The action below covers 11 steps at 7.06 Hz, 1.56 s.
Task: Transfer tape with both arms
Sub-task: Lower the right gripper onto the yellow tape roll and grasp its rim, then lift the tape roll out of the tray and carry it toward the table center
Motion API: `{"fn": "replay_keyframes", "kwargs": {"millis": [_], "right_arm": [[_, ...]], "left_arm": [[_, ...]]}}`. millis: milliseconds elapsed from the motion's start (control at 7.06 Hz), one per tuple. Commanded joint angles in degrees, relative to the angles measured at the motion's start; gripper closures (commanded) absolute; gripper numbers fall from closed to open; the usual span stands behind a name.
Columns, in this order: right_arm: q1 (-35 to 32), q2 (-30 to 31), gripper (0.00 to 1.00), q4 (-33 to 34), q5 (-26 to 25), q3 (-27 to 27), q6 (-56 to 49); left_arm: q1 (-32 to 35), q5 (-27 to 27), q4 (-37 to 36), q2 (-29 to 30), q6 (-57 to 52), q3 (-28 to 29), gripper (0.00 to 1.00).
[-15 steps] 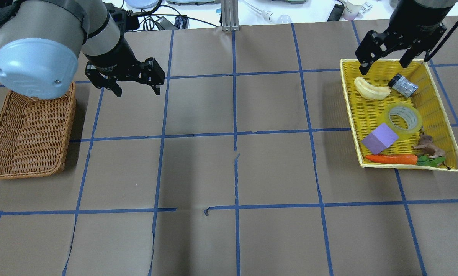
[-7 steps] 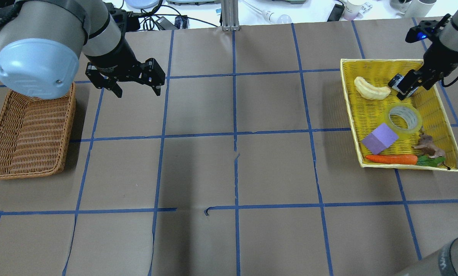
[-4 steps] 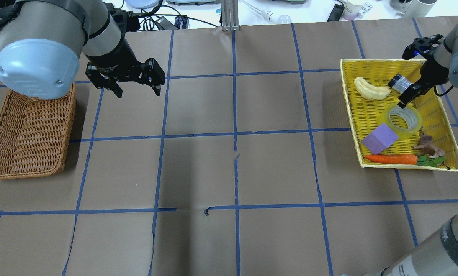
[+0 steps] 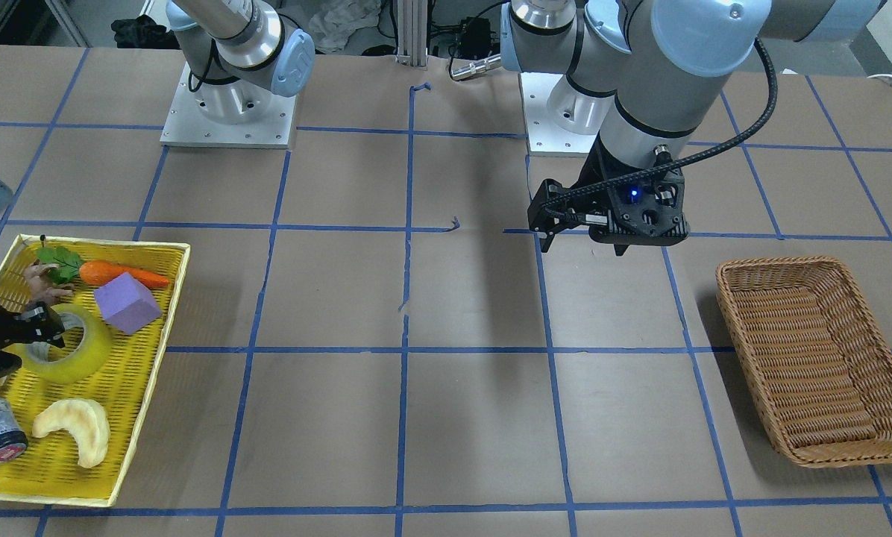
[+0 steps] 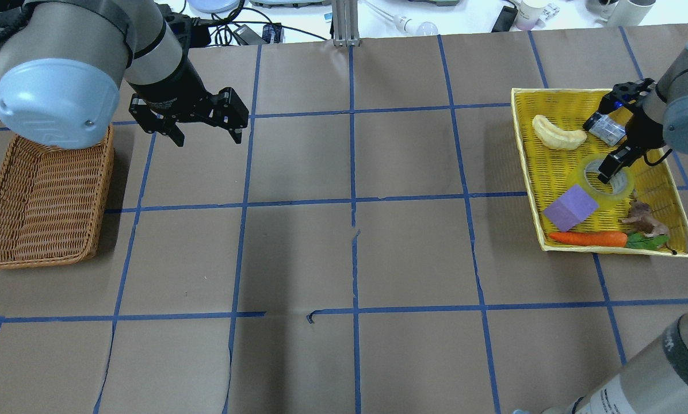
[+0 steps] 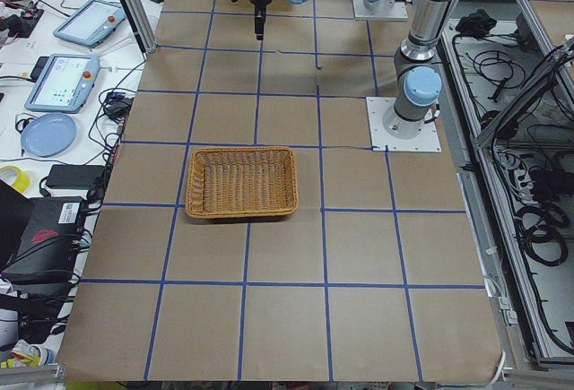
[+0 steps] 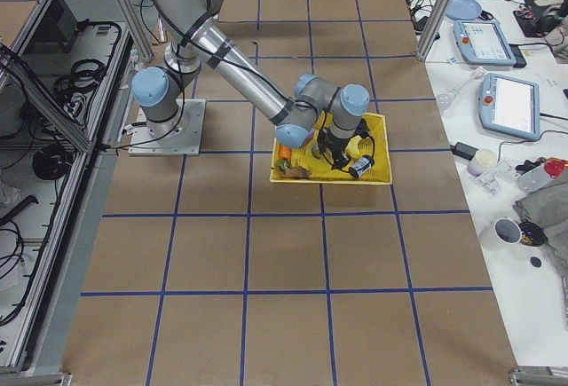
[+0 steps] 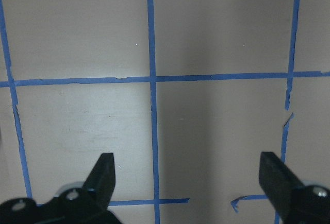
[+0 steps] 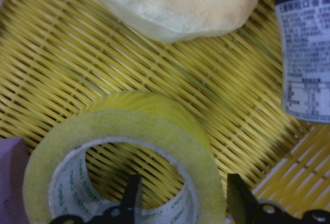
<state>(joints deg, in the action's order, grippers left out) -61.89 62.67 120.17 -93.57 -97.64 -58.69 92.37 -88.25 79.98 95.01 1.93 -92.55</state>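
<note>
The tape (image 5: pixel 615 196), a yellow-green ring with a whitish core, lies flat in the yellow tray (image 5: pixel 551 167) at the table's right. My right gripper (image 5: pixel 619 162) is open and low over it. In the right wrist view one finger (image 9: pixel 133 198) sits inside the ring and the other (image 9: pixel 240 198) outside, straddling the tape's wall (image 9: pixel 149 126). It also shows at the front view's left edge (image 4: pixel 24 339) by the tape (image 4: pixel 80 362). My left gripper (image 5: pixel 200 123) hangs open and empty above bare table, right of the wicker basket (image 5: pixel 39 195).
The tray also holds a pale banana piece (image 5: pixel 558 133), a grey cylinder (image 5: pixel 606 127) just behind the gripper, a purple cube (image 5: pixel 571 207), a carrot (image 5: pixel 588 238) and a small brown toy animal (image 5: pixel 643 218). Brown paper with blue tape lines covers the table.
My right gripper moved from the tray's back edge forward and down to the tape, and one finger is now inside the ring. The left arm has not moved.
</note>
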Motion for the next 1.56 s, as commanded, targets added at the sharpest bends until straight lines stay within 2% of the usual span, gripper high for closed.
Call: {"fn": "replay_keyframes", "kwargs": {"millis": [0,283,850,1133,1416], "right_arm": [[0.02,0.08,1.0,-0.2,-0.56,0.17,-0.02],[0.02,1.05,1.0,-0.81,-0.39,1.3,-0.02],[-3.22,2.63,1.0,-7.31,1.19,10.61,1.65],[-10.49,2.72,1.0,-10.47,1.29,13.87,10.31],[-19.98,3.07,1.0,-11.36,1.46,15.28,26.97]], "left_arm": [[0.0,0.01,-0.09,0.0,0.0,0.0,0.0],[0.0,0.01,-0.09,0.0,0.0,0.0,0.0],[0.0,0.01,-0.09,0.0,0.0,0.0,0.0],[0.0,0.01,-0.09,0.0,0.0,0.0,0.0],[-0.09,-0.08,-0.09,0.0,0.0,0.0,0.0]]}}
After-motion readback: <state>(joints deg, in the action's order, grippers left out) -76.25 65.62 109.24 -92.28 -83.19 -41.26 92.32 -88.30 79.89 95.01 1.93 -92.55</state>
